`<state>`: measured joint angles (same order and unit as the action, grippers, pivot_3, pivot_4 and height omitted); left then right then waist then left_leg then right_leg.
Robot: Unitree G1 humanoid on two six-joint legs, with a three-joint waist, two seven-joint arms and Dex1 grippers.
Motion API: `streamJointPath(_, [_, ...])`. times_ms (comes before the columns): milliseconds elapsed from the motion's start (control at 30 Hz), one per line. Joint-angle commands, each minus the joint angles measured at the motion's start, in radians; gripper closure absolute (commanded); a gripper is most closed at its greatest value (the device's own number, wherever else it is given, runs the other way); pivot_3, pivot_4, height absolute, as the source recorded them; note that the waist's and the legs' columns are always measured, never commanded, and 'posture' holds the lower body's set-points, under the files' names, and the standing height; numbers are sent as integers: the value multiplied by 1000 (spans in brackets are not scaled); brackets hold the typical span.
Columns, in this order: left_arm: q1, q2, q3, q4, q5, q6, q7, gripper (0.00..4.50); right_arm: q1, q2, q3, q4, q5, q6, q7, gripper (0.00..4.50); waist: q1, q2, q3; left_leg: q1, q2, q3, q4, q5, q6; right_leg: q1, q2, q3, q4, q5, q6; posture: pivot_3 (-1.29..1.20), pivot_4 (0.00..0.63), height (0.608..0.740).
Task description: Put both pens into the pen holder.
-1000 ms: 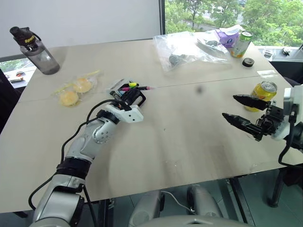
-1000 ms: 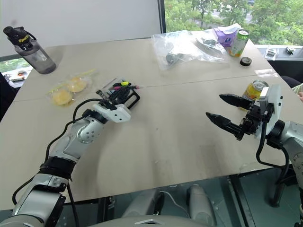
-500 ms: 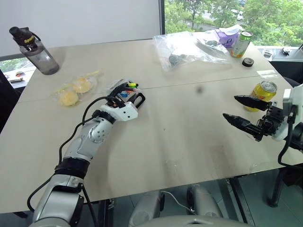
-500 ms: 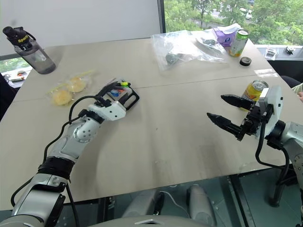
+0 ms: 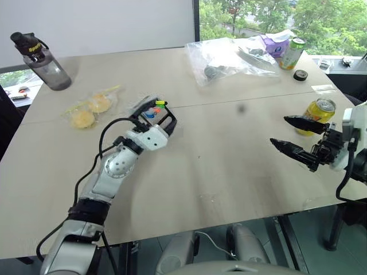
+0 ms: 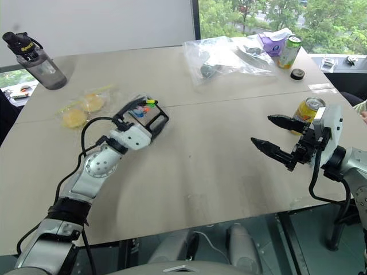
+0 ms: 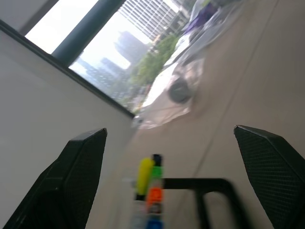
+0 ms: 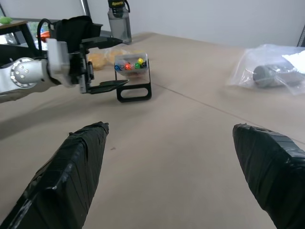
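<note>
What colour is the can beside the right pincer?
Yellow can with a silver top, clearest in the left eye view.

No lettering can be made out for certain. The dark cap of the water bottle (image 5: 40, 59) on the worktop (image 5: 229, 160) carries yellow print too small to read, and the labels on the yellow can (image 5: 319, 113) and green can (image 5: 292, 53) are likewise unreadable.

left pincer (image 6: 141, 112) opened, releasing the pink pen.
</note>
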<state>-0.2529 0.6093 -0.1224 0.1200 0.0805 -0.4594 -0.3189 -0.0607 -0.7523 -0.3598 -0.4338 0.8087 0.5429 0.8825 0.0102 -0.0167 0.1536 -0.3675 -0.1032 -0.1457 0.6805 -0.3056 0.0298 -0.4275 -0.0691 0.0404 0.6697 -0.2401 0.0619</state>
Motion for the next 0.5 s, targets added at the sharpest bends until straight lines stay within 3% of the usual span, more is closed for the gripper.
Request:
streamJointPath(33, [156,33,82,-209,-310,161,-168,22,32,13,33,51,-81,-82,37,0,-4,0,0,0,0,0,-1,0,0,0,0,0,0,0,0,0,150,740])
streamJointPath(167, [397,81,147,-414,-555,389,-277,22,66,13,110,117,-204,-188,95,0,-6,3,1,1,1,0,-2,0,0,0,1,1,-1,0,0,0,150,740])
streamJointPath(333, [794,93,207,-612,-562,551,-243,22,59,78,188,259,-332,-360,110,0,-12,3,1,9,2,3,-8,-1,2,7,2,2,-8,0,0,0,150,740])
streamJointPath(500, [897,56,265,-625,-501,533,-230,22,34,117,232,366,-373,-442,155,0,10,11,2,9,2,2,-9,-2,3,9,1,1,-9,0,0,0,150,740])
